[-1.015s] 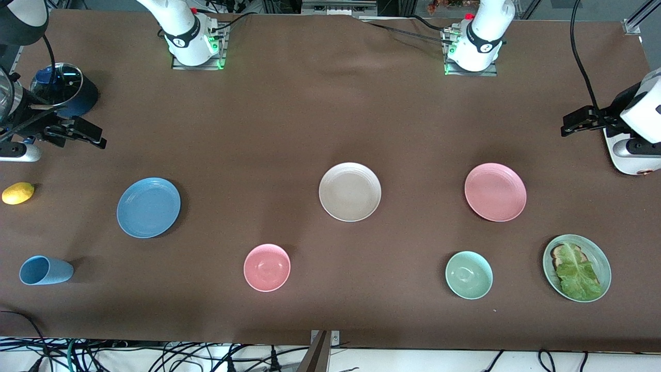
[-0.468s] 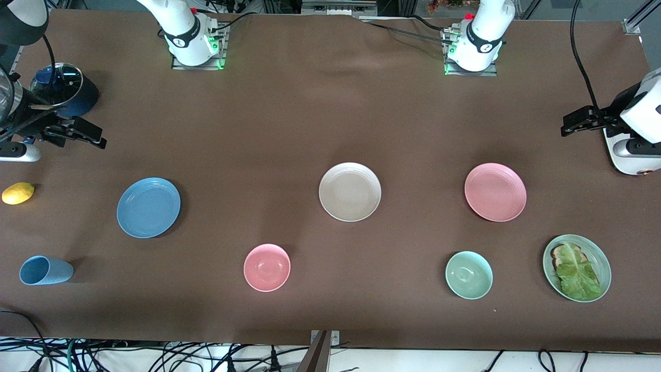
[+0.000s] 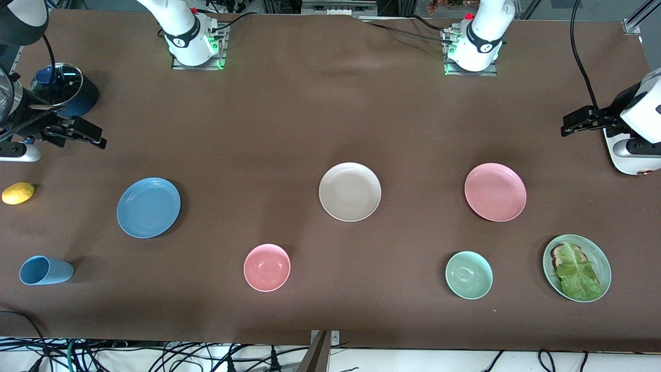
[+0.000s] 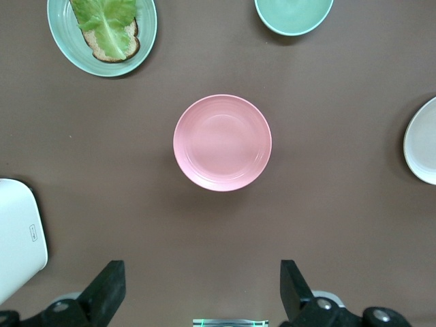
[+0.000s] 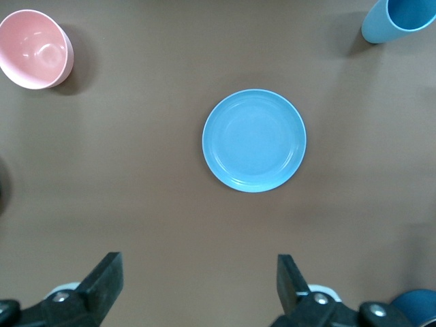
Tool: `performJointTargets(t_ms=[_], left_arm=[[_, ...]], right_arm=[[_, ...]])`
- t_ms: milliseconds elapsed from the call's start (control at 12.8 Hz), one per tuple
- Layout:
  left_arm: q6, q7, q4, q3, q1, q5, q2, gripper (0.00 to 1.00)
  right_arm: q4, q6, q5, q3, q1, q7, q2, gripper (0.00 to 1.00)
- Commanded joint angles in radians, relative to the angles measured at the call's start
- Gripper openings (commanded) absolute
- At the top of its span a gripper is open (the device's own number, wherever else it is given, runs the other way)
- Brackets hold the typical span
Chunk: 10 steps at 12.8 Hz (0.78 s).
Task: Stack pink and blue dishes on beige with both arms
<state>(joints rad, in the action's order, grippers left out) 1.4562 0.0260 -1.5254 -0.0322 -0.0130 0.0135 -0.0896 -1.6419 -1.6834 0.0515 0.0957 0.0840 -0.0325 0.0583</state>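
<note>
Nothing shifts against the two earlier looks | blue plate point(image 3: 148, 207), beige plate point(image 3: 349, 191), pink plate point(image 3: 495, 191) lie apart on table point(image 3: 320, 113), unstacked | right gripper point(image 5: 197, 289) spread wide, high over blue | left gripper point(image 4: 202, 291) spread wide, high over pink | both descents pending

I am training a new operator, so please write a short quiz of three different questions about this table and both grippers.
1. True or false: the pink plate already lies on the beige plate.
2. Which plate is the right gripper over? A) blue plate B) beige plate C) green plate
3. Fill in: the left gripper is ____ and holds nothing.

Key: 1 false; 2 A; 3 open.
</note>
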Motion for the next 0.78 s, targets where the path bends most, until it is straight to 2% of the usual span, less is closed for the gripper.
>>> performJointTargets(t_ms=[0, 703], left_arm=[[-0.013, 0.002, 0.03, -0.002, -0.002, -0.021, -0.013, 1.0], [-0.013, 0.002, 0.028, -0.002, -0.002, -0.021, -0.015, 1.0]], right_arm=[[-0.007, -0.01, 0.018, 0.001, -0.003, 0.011, -0.012, 1.0], [-0.012, -0.059, 0.011, -0.001, -0.003, 0.043, -0.012, 1.0]])
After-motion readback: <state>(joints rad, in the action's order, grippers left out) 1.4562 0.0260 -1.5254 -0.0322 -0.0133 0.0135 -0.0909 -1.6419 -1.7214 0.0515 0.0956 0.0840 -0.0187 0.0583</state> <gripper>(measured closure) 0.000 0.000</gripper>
